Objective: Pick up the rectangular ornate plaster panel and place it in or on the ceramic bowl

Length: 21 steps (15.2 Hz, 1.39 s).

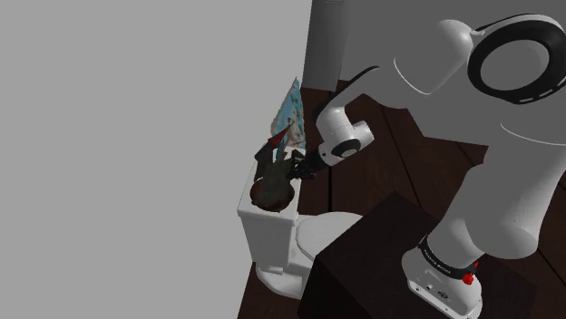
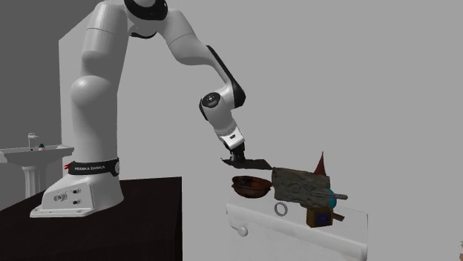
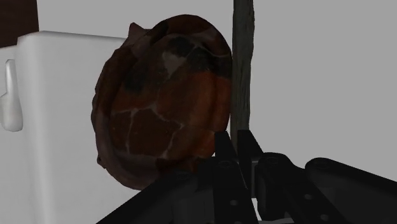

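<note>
My gripper [image 2: 237,157] is shut on a thin, dark, flat panel [image 2: 254,162] and holds it level just above a reddish-brown cracked-glaze bowl [image 2: 251,186]. The bowl stands on a white toilet tank [image 2: 297,226]. In the wrist view the panel [image 3: 242,70] runs edge-on as a narrow dark strip out from between the fingers [image 3: 224,156], with the bowl [image 3: 165,102] right beside it. From the shoulder view, the gripper [image 1: 304,169] hangs at the bowl's [image 1: 272,193] right side, and the panel [image 1: 279,161] reaches over it.
On the tank next to the bowl stand a grey-brown carved block [image 2: 299,184], a red cone [image 2: 321,163], a small blue box [image 2: 320,216] and a ring [image 2: 280,209]. The dark stand [image 1: 381,263] is close to the toilet seat [image 1: 317,236]. A sink [image 2: 33,152] stands far off.
</note>
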Available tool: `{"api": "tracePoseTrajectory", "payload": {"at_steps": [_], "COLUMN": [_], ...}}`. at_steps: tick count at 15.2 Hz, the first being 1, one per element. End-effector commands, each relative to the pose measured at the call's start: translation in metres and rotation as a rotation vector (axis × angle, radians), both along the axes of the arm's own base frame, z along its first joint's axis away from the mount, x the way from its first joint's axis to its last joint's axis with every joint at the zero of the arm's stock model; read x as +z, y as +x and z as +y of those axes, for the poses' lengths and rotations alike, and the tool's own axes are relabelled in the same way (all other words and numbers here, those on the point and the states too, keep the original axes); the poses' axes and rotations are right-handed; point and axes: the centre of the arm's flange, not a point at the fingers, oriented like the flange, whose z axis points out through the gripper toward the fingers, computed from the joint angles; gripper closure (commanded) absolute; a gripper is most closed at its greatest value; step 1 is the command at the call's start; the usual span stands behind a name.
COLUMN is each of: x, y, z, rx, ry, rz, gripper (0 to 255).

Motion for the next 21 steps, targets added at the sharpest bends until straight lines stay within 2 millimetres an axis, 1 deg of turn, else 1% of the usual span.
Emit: {"api": "tracePoseTrajectory", "payload": {"at_steps": [1, 8, 9, 14, 18, 21], "x": [-0.005, -0.005, -0.005, -0.005, 0.031, 0.031], "y": [0.000, 0.000, 0.000, 0.000, -0.024, -0.024], "z": [0.001, 0.001, 0.001, 0.001, -0.025, -0.024], "rx": [-0.001, -0.001, -0.001, -0.001, -0.001, -0.001], "ry": [0.000, 0.000, 0.000, 0.000, 0.000, 0.000], "rz": [0.000, 0.000, 0.000, 0.000, 0.000, 0.000], "gripper": [255, 255, 0, 0, 0, 0]}}
